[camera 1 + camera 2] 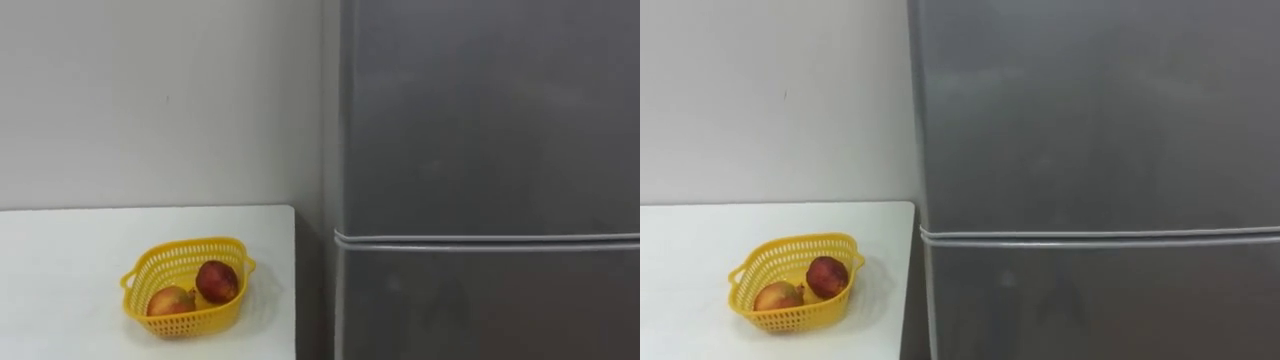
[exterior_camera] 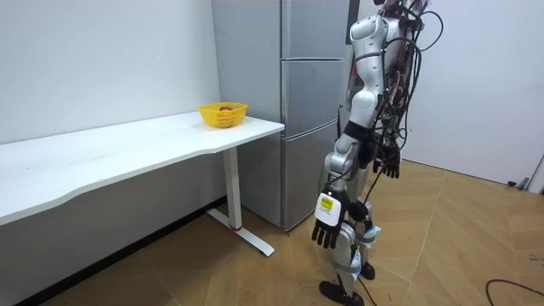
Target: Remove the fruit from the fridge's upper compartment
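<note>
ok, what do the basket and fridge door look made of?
The basket: likely moulded plastic, yellow, slightly glossy; its open lattice walls suggest it. The fridge door: grey, matte, brushed-looking face with faint reflections; steel or a coated panel, cannot tell which.

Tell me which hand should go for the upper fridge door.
Probably left: the left hand and right hand both hang low, but the visible edge of the upper door lies on the robot's left, by the table.
</note>
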Robot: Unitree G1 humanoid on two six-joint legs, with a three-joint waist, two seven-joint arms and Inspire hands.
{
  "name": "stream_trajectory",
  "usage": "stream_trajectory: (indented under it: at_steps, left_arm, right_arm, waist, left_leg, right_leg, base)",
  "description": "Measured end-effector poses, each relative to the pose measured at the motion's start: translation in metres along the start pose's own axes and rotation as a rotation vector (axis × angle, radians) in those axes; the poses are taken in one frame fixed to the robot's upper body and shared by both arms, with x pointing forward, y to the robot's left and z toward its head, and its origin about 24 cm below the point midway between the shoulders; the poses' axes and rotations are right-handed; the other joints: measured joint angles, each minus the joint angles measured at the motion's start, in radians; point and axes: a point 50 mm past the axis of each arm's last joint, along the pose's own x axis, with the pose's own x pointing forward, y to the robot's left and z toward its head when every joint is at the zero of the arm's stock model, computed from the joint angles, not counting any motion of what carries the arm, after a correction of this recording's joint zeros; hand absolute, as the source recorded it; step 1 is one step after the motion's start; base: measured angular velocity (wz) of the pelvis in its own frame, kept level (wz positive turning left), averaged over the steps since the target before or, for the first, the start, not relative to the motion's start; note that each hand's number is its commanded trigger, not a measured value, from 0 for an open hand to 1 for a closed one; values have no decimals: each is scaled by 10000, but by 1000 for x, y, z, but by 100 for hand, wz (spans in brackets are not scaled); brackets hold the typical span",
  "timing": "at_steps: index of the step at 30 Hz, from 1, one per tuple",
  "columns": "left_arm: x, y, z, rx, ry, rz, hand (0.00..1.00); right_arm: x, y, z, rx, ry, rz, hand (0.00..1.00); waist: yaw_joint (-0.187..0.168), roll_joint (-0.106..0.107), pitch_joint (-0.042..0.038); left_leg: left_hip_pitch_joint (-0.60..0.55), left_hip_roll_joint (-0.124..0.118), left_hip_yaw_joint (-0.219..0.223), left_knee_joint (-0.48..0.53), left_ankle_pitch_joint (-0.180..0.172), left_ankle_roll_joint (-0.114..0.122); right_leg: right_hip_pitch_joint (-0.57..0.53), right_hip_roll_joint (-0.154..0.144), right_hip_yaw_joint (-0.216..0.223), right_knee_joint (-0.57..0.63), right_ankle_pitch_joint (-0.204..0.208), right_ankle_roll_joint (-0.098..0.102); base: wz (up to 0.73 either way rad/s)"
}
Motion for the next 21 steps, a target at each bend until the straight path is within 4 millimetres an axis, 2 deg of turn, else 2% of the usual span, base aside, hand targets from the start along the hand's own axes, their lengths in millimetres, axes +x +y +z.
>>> stream_trajectory:
  at_steps: [4, 7, 12, 15, 21]
  left_arm:
    - [0, -1, 4, 196, 8, -74, 0]
    - [0, -4, 4, 355, 59, -216, 0]
    - [1, -8, 7, 327, 43, -324, 0]
    - [1, -8, 12, 358, -61, -303, 0]
    - [1, -8, 16, 446, -138, -287, 0]
  right_arm:
    - [0, 4, 6, -2023, -169, 184, 0]
    - [-2, 11, 22, -2624, -604, 290, 0]
    - [-4, 19, 37, -3596, -1113, 534, 0]
    - [-4, 23, 37, -3928, -1152, 725, 0]
    - [-3, 23, 24, -4430, -817, 1009, 0]
  waist:
    - [192, 21, 15]
    - [178, 21, 16]
    - [269, 60, 49]
    - [387, 92, 66]
    - [413, 137, 85]
  left_leg:
    - [112, 1, -60, -5, 0, 0]
    - [148, 1, -93, -6, 0, 0]
    - [126, 4, -90, -1, 0, 0]
    - [79, -4, -175, -6, 0, 0]
    - [107, -19, -182, -7, 0, 0]
  right_leg:
    - [120, -2, -63, 28, -36, -7]
    - [145, 1, -92, 30, -65, -2]
    - [116, 4, -97, 31, -62, -6]
    - [123, 0, -121, 27, -70, -12]
    - [187, -8, -118, 21, -102, -25]
  base:
    - [5]
    - [6]
    - [0]
    - [1]
    - [1]
